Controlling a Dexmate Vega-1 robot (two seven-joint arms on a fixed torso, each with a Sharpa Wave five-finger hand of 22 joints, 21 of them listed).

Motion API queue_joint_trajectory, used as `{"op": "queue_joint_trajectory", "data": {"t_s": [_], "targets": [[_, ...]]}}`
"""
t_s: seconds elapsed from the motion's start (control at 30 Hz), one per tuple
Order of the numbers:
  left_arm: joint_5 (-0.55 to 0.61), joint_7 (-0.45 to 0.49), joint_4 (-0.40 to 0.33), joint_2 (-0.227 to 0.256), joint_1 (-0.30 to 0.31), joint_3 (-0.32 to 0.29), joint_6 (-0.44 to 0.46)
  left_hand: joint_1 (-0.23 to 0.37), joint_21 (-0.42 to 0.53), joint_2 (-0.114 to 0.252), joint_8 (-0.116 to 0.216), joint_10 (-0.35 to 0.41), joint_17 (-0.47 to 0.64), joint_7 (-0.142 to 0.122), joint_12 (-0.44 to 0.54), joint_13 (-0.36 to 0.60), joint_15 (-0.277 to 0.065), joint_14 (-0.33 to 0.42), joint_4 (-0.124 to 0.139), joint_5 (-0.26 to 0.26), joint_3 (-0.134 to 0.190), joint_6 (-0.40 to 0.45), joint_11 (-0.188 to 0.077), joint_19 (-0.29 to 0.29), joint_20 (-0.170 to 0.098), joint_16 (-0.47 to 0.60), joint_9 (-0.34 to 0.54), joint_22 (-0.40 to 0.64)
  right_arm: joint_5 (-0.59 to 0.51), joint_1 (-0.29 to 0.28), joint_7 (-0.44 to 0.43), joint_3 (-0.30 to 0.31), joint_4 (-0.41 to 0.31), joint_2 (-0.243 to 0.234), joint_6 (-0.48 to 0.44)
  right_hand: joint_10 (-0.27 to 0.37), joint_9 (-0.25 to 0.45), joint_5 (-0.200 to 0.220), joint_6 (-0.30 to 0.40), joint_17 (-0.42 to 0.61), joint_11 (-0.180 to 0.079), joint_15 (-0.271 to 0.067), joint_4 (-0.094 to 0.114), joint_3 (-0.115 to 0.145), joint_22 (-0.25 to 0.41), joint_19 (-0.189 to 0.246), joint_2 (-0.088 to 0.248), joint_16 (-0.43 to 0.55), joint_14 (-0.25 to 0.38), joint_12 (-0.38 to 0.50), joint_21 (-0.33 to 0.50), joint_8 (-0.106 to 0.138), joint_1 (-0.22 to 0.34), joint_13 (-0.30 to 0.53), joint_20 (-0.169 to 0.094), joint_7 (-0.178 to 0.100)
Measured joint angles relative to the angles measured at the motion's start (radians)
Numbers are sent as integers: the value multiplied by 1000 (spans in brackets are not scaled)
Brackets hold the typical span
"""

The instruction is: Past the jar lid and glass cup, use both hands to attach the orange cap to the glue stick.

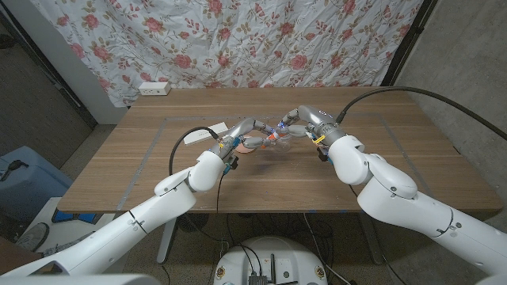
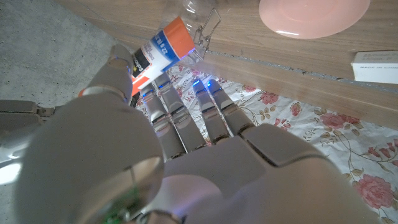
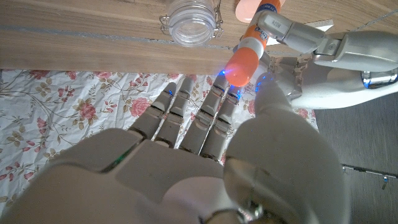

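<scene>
my left hand [image 3: 323, 46] grips the glue stick [image 3: 255, 40] above the table [image 1: 356, 158] past the glass jar [image 3: 186, 22], my right hand [image 3: 205, 124] pinches the orange cap [image 3: 241, 65] onto its end; looks nearly seated, final push left.

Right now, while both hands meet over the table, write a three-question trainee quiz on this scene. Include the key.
1. True or false: the left hand holds the white-and-orange glue stick.
2. What colour is the rounded cap on the stick's end nearest the right hand? A orange, B blue, C green.
3. Fill in: the clear glass cup with a wire clasp stands on the wooden ___.
Key: 1 true; 2 A; 3 table.
</scene>
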Motion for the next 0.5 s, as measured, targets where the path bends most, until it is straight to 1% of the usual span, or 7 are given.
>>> {"op": "queue_joint_trajectory", "data": {"t_s": [0.17,0.23,0.3,0.37,0.43,0.5], "targets": [[0,0,1,0,0,0,-2,0,0,0,0,0,0,0,0,0,0,0,0,0,0,0,0,0,0,0,0,0,1,3,-3,-3,2,3,-2,-1,0,0,0,0,0,0,0,0,0,0,0,0,0,0,0,0,0,0,0,0],[0,0,1,0,0,0,-2,0,0,0,0,0,0,0,0,0,0,0,0,-1,0,0,0,0,0,0,0,0,1,4,-3,-4,2,4,-2,-17,0,0,0,0,-2,0,0,0,0,0,0,0,0,0,0,-8,0,0,0,0],[0,0,2,0,0,0,-4,0,0,0,0,0,0,0,0,0,0,0,0,-1,0,0,0,0,0,0,0,0,3,5,-8,-5,2,4,-4,-27,0,0,-5,0,2,0,-3,-3,0,0,0,0,0,-4,0,-14,0,0,0,-4],[0,1,2,0,0,0,-6,0,0,0,-3,0,0,0,-1,0,0,0,0,-1,0,0,0,0,0,0,0,0,3,5,-9,-6,3,5,-4,-36,0,0,-11,0,0,0,-2,-6,0,0,0,0,0,-4,0,-17,0,0,0,0],[0,1,3,0,1,0,-7,0,0,0,-3,0,0,0,-1,1,0,0,0,-1,0,0,0,0,0,0,0,0,4,6,-11,-6,3,6,-5,-36,0,0,-15,-1,0,0,0,-8,0,0,0,0,0,-4,0,-21,0,0,0,-4],[0,3,4,0,2,0,-8,0,0,0,-3,0,0,0,-1,1,0,0,0,-1,0,0,0,0,0,0,0,0,5,7,-13,-6,3,6,-5,-38,0,0,-21,-2,2,0,0,-8,0,0,0,0,0,-4,0,-25,0,0,0,-2]]}}
